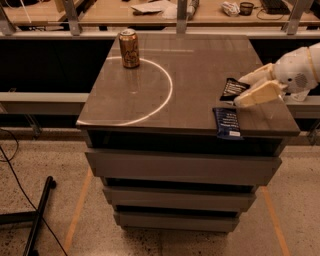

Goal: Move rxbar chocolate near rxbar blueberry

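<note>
Black bar (231, 89) is being released by your gripper (248, 86), mid-right of frame; blue bar (226, 123) sits just below, lengthwise up-down.

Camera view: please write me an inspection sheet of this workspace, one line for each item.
Surface: brown square tabletop with a white arc, on grey drawers.
Job's things: black wrapped snack bar, being released near the right edge; dark-blue wrapped snack bar lies just in front of it.
Clutter: bronze drink can, upright, back left.
Grippers: beige two-finger gripper, letting go of the black bar.
Cables: black cable on the floor, left.
Surroundings: wooden benches behind.
</note>
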Action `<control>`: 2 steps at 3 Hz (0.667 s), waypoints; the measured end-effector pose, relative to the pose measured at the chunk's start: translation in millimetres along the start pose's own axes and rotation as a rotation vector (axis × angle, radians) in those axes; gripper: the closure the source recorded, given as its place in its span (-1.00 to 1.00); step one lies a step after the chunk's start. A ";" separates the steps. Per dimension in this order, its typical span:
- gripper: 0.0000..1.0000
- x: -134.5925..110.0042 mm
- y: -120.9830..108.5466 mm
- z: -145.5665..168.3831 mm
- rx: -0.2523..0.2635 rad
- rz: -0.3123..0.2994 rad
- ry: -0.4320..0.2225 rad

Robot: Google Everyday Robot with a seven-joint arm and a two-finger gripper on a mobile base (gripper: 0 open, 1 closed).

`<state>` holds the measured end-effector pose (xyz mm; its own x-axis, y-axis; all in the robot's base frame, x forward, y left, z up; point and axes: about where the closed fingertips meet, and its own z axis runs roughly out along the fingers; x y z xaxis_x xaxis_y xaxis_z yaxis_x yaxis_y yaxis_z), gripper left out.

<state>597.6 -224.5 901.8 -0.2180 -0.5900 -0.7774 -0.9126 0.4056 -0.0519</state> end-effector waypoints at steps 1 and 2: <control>0.10 26.1 21.5 -23.6 -0.002 0.021 0.007; -0.36 23.6 19.3 -19.0 -0.005 0.019 0.006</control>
<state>568.3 -243.8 894.4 -0.2374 -0.5860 -0.7748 -0.9101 0.4131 -0.0335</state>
